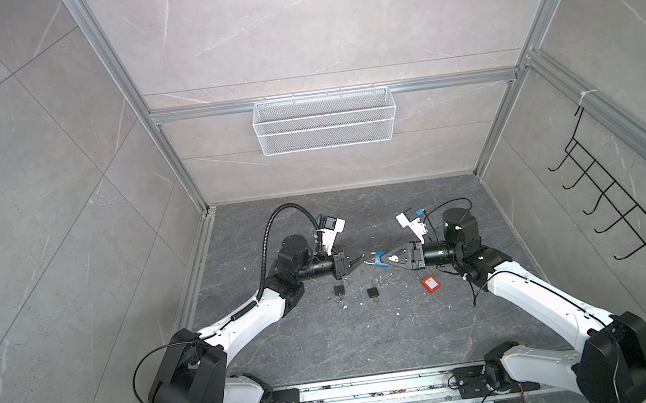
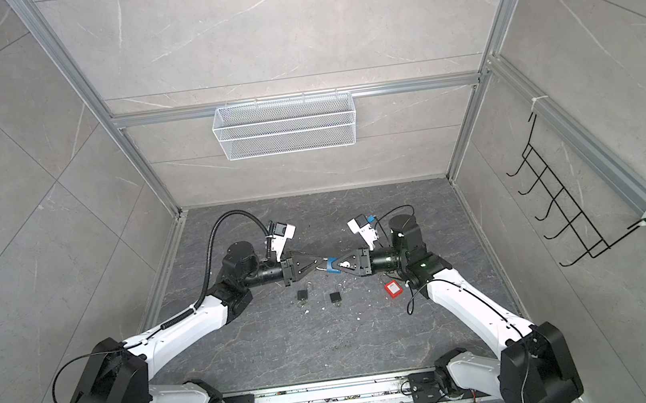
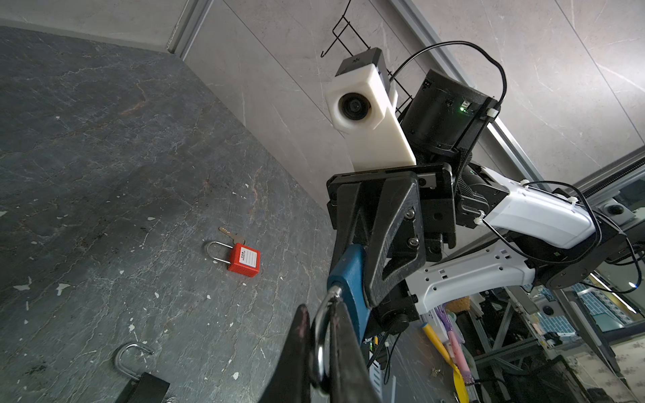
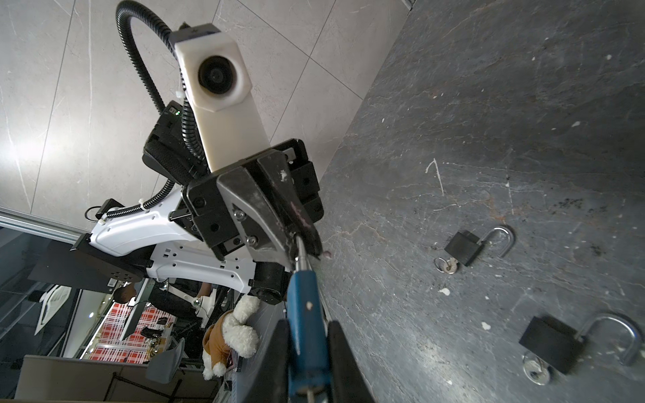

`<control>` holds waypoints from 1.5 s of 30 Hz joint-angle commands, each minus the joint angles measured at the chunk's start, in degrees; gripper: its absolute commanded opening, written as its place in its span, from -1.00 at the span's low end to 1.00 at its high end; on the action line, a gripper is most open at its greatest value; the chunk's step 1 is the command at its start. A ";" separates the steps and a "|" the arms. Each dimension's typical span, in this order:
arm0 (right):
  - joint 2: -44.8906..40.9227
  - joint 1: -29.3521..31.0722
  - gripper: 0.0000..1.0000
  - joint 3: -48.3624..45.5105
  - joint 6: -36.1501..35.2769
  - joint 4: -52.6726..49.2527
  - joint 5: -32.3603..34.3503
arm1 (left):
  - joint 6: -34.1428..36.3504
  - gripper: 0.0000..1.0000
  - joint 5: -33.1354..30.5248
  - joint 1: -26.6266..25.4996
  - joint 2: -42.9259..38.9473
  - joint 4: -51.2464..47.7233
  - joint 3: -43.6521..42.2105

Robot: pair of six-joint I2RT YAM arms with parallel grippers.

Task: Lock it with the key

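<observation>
A blue padlock (image 1: 381, 259) (image 2: 332, 265) hangs in the air between the two arms, above the dark stone floor. My right gripper (image 4: 309, 326) is shut on its blue body (image 4: 305, 314). My left gripper (image 3: 321, 307) is shut on its silver shackle (image 3: 321, 335), which runs into the top of the blue body (image 3: 349, 275). In both top views the two grippers (image 1: 370, 253) (image 1: 384, 260) meet tip to tip at the lock. A small metal stub (image 4: 309, 392) shows at the lock's base; I cannot tell whether it is the key.
Two black padlocks (image 1: 339, 290) (image 1: 372, 292) lie on the floor with shackles open and keys at their bases. A red padlock (image 1: 430, 284) with a key lies near the right arm. A white wire basket (image 1: 324, 121) hangs on the back wall and a black hook rack (image 1: 623, 207) on the right wall.
</observation>
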 commanded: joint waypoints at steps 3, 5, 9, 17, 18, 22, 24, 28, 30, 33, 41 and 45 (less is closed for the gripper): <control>2.40 1.28 -1.00 1.59 -1.11 1.58 6.69 | -0.05 -1.00 8.21 -5.82 0.77 5.00 2.61; 2.66 1.45 -1.00 1.58 -1.11 1.71 6.74 | -0.31 -1.00 8.51 -5.90 1.08 5.07 3.01; 3.44 2.04 -1.00 1.64 -1.03 2.24 6.93 | -0.45 -1.00 8.72 -6.35 1.39 5.17 3.52; 5.52 3.13 -1.00 2.10 -0.96 3.38 7.47 | -0.64 -1.00 8.91 -7.36 2.32 6.17 3.79; 6.01 3.30 -1.00 2.15 -0.82 3.80 7.56 | -0.86 -1.00 8.98 -7.32 2.45 6.58 3.71; 8.21 3.91 -1.00 2.94 -0.59 5.14 7.65 | -2.04 -1.00 9.21 -7.45 2.84 8.63 3.21; 9.24 4.16 -1.00 3.20 -0.59 5.76 7.67 | -2.27 -1.00 9.32 -7.43 2.97 9.05 3.24; 11.33 4.60 -1.00 4.40 -0.05 7.13 7.52 | -2.05 -1.00 9.17 -7.50 3.04 9.20 2.93; 11.95 4.76 -1.00 5.17 -0.57 6.79 7.31 | -2.00 -1.00 9.11 -7.47 3.24 9.26 3.08; 11.82 4.71 -1.00 5.63 -2.04 4.97 7.70 | -1.06 -1.00 6.10 -6.93 2.89 7.11 2.79; 8.05 0.08 -1.00 2.65 -3.46 1.36 6.98 | -1.20 1.00 -14.89 0.82 -1.76 -0.72 -1.48; 4.47 -1.64 -1.00 2.39 -6.23 -3.14 6.62 | 4.90 1.00 -24.29 2.08 -4.79 -7.28 -1.69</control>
